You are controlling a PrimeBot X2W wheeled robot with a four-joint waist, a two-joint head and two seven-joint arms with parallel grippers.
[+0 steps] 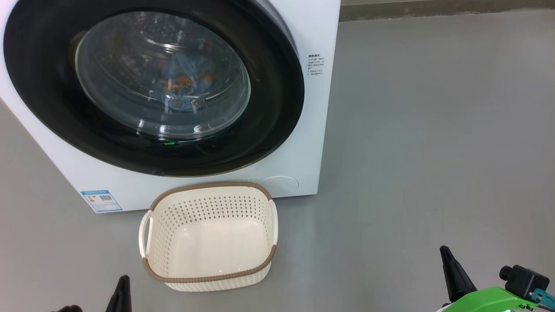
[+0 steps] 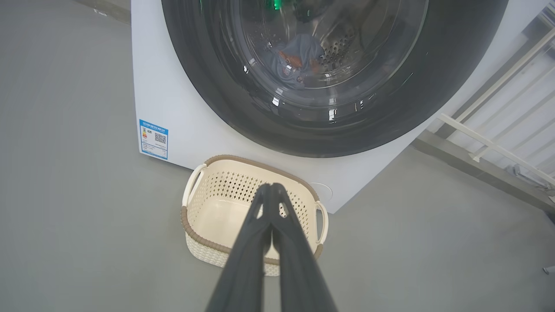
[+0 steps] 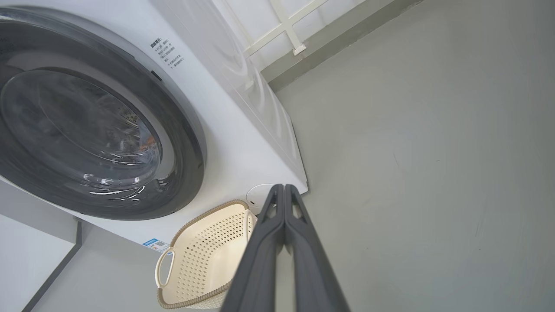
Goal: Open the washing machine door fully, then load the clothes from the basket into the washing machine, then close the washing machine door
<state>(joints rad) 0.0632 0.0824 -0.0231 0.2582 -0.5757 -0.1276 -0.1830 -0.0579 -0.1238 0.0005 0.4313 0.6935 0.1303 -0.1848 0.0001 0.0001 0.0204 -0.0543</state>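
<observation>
On the grey floor, the washing machine (image 1: 318,130) stands with its door (image 1: 162,78) shut flush. The bear-print clothes (image 1: 184,84) lie inside the drum, behind the glass. The basket (image 1: 208,187), just in front of the machine, is empty. The left hand (image 2: 271,188) and the right hand (image 3: 284,188) are each closed tip to tip, empty. Assessment: door rigid, glossy, probably slippery; take it at the rim's right edge.

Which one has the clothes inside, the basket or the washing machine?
The washing machine: blue clothes with orange-brown prints show through its shut glass door. The basket on the floor before it holds nothing.
</observation>
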